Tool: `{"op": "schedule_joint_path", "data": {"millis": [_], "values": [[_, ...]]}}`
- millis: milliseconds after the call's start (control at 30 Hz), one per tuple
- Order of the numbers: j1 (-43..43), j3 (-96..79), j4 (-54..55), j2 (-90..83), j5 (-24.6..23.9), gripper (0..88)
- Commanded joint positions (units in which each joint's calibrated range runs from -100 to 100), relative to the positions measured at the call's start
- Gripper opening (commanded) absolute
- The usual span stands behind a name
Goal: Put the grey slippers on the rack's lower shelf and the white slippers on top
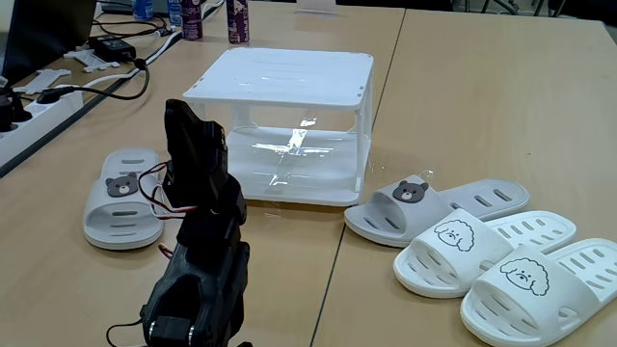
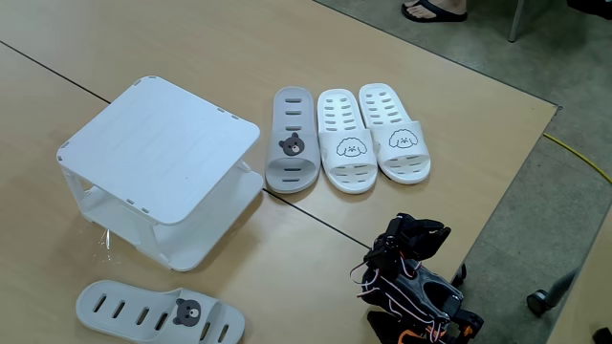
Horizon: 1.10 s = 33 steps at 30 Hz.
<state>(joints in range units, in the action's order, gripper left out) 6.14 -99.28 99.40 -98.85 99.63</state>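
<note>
**Slippers all on table, rack empty**

2 grey slippers, apart: 1 (image 1: 122,198) on the table left of the rack (image 1: 284,82) in a fixed view, the other (image 1: 424,207) at the rack's right front corner, toe just beside the base. In a fixed view the same 2 sit at bottom left (image 2: 158,311) and beside the rack (image 2: 292,148). 2 white slippers (image 1: 487,246) (image 1: 545,289) lie side by side, touching, next to the right grey one; also seen from above (image 2: 346,143) (image 2: 397,134). Lower shelf (image 1: 299,173) bare, glossy. Black arm folded in front of the rack; gripper (image 1: 183,120) up near the rack's left leg, fingers shut on nothing. Wooden table (image 1: 482,87). Power strip (image 1: 29,120) and cables far left.
</note>
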Motion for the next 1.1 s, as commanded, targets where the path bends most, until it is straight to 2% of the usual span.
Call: {"op": "schedule_joint_path", "data": {"millis": [0,800,1067], "values": [[0.27,-0.63,0.17,-0.06,0.37,1.1],[-0.22,-0.63,0.17,1.2,0.37,1.1],[-0.39,-0.54,0.17,35.19,0.37,1.1]]}}
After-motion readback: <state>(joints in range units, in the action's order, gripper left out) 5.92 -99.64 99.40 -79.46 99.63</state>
